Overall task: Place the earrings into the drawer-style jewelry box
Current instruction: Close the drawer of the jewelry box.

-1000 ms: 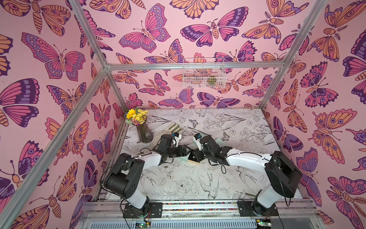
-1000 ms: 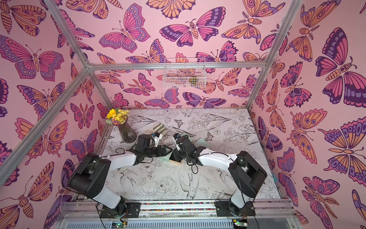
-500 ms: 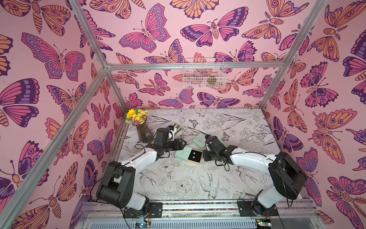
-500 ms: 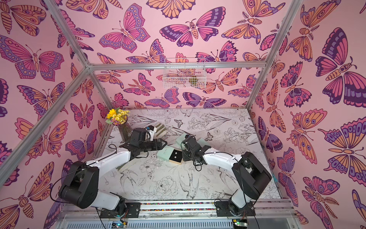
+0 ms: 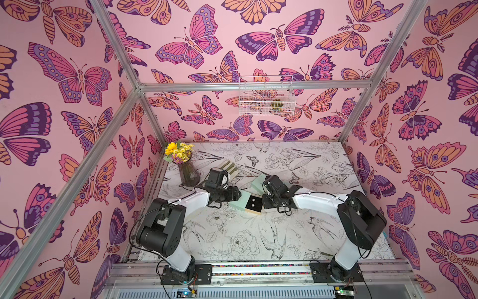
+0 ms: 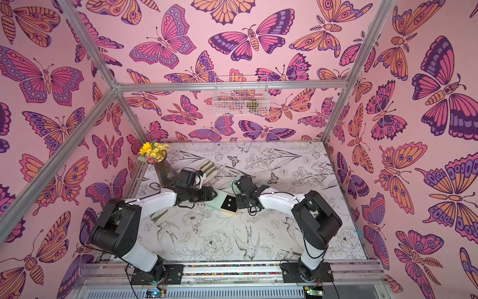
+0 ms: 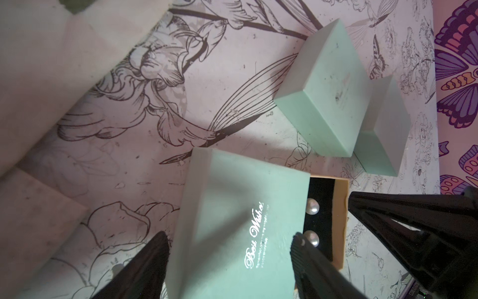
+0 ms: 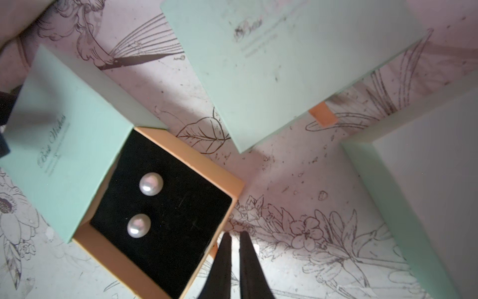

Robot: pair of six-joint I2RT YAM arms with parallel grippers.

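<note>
The jewelry box lies mid-table: a mint sleeve (image 8: 64,145) with its tan drawer (image 8: 201,169) slid out. Two pearl earrings (image 8: 151,183) sit on the drawer's black velvet, and they also show in a top view (image 5: 253,203). My left gripper (image 7: 229,234) is open, with its fingers spread on either side of the sleeve (image 7: 232,220); whether they touch it I cannot tell. My right gripper (image 8: 236,234) is shut with nothing between its fingers. Its tips are just off the drawer's outer edge, beside a small orange tab.
Two more mint boxes (image 7: 323,95) (image 7: 382,129) lie just behind the open one. A glass vase of yellow flowers (image 5: 188,173) stands at the back left, with a striped block (image 5: 229,165) next to it. A wire basket (image 5: 266,95) hangs on the back wall.
A second ago both grippers covered the box. Now it lies in plain view with the drawer out. The right gripper has drawn back to the right and closed; the left arm has shifted.
</note>
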